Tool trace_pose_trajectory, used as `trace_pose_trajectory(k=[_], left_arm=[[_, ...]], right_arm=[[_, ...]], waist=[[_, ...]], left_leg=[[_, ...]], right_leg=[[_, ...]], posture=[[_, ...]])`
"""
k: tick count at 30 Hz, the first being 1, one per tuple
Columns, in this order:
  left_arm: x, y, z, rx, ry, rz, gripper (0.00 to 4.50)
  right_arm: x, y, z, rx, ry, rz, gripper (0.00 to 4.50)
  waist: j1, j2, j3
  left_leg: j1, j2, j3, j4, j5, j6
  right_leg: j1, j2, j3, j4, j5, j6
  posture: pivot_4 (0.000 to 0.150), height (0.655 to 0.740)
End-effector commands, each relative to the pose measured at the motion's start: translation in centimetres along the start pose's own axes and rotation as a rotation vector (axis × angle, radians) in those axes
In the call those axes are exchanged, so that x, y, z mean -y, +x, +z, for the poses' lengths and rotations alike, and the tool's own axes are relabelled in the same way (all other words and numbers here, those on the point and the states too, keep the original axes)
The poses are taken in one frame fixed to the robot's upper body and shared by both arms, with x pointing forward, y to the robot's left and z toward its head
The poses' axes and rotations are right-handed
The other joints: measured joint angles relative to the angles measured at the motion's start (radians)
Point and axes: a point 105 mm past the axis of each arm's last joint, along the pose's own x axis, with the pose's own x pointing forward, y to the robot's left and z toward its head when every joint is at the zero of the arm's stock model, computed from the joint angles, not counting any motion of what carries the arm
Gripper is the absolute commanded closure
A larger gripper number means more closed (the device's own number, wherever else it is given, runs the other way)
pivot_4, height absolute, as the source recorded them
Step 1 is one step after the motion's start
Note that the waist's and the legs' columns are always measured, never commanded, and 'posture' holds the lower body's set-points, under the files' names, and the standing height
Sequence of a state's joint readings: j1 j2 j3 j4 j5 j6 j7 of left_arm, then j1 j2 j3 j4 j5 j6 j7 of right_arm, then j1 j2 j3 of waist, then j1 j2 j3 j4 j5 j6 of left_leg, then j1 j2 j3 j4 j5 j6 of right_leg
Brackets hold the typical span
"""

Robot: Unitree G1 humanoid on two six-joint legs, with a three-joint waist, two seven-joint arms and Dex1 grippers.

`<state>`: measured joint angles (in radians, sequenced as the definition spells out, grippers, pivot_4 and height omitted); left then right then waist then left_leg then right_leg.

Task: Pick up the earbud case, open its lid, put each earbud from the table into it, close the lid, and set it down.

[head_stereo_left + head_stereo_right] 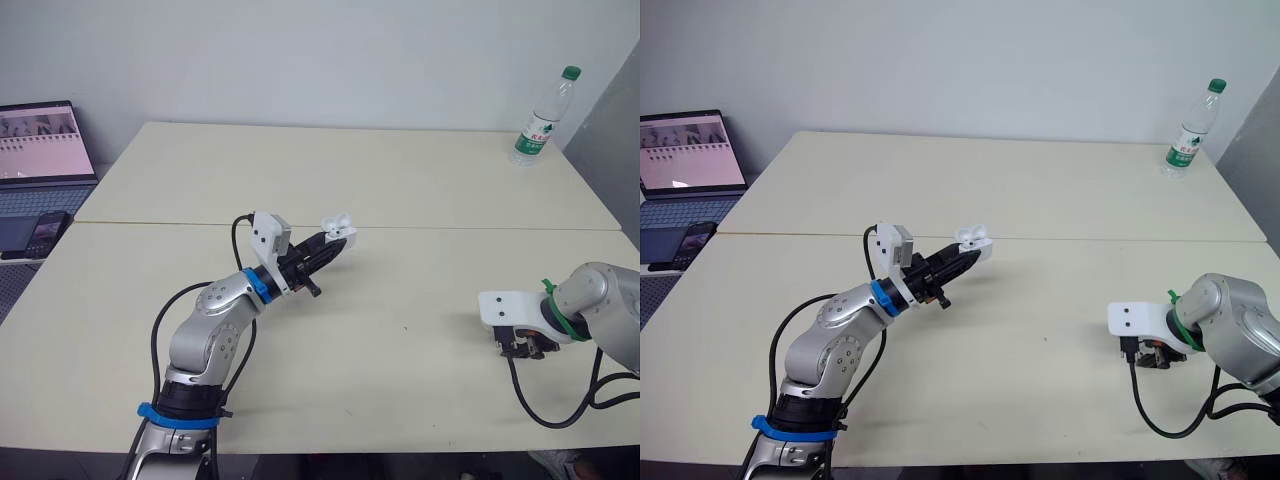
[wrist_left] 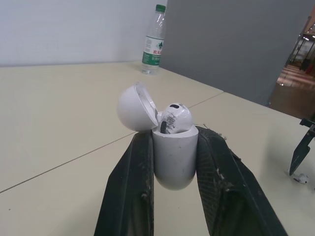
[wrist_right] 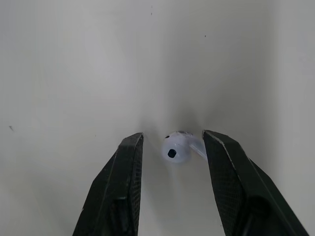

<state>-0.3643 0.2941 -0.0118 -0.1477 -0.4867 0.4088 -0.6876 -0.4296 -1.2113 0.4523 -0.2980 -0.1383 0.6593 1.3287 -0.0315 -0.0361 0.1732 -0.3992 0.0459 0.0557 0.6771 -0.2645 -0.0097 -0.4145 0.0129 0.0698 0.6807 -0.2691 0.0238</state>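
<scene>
at centre of the left eye view, left gripper [image 1: 335,245] is clamped on the white earbud case [image 2: 173,157], one finger on each side, case held clear of the table [image 1: 400,180]. lid [image 2: 132,108] is hinged open and tipped back; one earbud [image 2: 174,117] sits in the case, head standing proud. at lower right of the frame, right gripper [image 3: 173,134] points down at the table, fingers apart, second earbud [image 3: 176,148] lying between them; contact with either finger cannot be confirmed. bottle [image 1: 540,118] stands upper right, laptop [image 1: 40,145] upper left.
</scene>
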Motion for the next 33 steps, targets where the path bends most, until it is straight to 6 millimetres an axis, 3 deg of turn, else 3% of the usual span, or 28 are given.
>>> trace_pose_trajectory(k=[1,21,33], left_arm=[[0.4,0.0,1.2,0.032,0.036,-0.016,3.72],[0.3,0.0,1.2,0.031,0.036,-0.013,3.72],[0.5,0.0,0.9,0.019,0.045,-0.020,3.72]], right_arm=[[0.8,-0.9,0.1,0.001,-0.018,-0.042,2.55],[1.0,-0.9,-0.6,-0.033,0.046,-0.031,2.55],[-0.1,-0.9,-1.1,-0.054,0.058,0.021,2.55]], waist=[[0.000,0.000,0.000],[0.000,0.000,0.000],[0.000,0.000,0.000]], left_leg=[[0.000,0.000,0.000,0.000,0.000,0.000],[0.000,0.000,0.000,0.000,0.000,0.000],[0.000,0.000,0.000,0.000,0.000,0.000]], right_leg=[[0.000,0.000,0.000,0.000,0.000,0.000],[0.000,0.000,0.000,0.000,0.000,0.000],[0.000,0.000,0.000,0.000,0.000,0.000]], posture=[[0.150,0.7362],[0.150,0.7362],[0.150,0.7362]])
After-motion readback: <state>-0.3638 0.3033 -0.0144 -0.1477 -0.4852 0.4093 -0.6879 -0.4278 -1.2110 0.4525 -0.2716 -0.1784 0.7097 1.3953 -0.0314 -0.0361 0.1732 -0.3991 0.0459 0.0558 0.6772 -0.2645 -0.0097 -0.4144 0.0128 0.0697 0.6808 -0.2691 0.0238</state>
